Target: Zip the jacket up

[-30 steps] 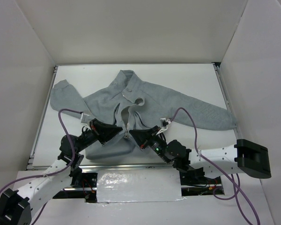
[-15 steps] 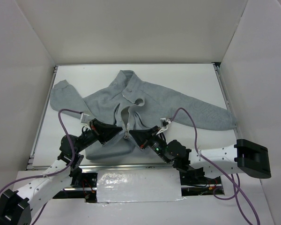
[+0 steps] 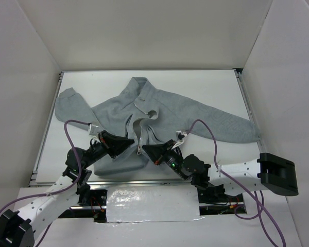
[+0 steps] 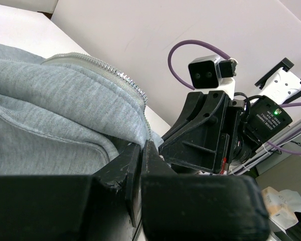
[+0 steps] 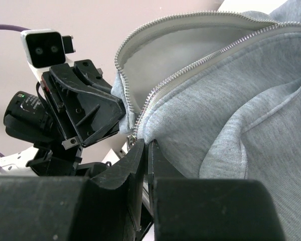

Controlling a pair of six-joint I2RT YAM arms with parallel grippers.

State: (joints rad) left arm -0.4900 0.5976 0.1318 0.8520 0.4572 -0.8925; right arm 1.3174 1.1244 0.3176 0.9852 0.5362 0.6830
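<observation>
**Position.** The jacket (image 3: 170,110) lies on the white table (image 3: 206,82) at the centre of the overhead view, its front held up by the grippers. Its collar (image 3: 140,88) points to the top of the frame and its sleeves are spread to either side. The zipper (image 3: 140,131) runs down the middle, and its two tooth rows gape apart from the collar down to a point just above the hem.

**Grippers.** Both meet at the lower end of the zipper, in the lower centre of the overhead view.
- Left gripper (image 3: 130,144): jaws pressed together on the jacket's front edge beside the teeth, as the left wrist view shows.
- Right gripper (image 3: 146,149): jaws almost together, pinching the fabric corner where the tooth rows converge. The slider (image 5: 133,138) sits between the two grippers' fingertips. The pull tab itself hangs free, not gripped.

**Step in hand.** Securing the base of the zipper, with closure barely begun.

**Next move.** Probably anchor the hem with one gripper and draw the slider toward the collar, keeping both tooth rows aligned and taut.

**Markings.** No brand, label or writing is legible. A green lamp (image 3: 171,164) glows on the right wrist.
</observation>
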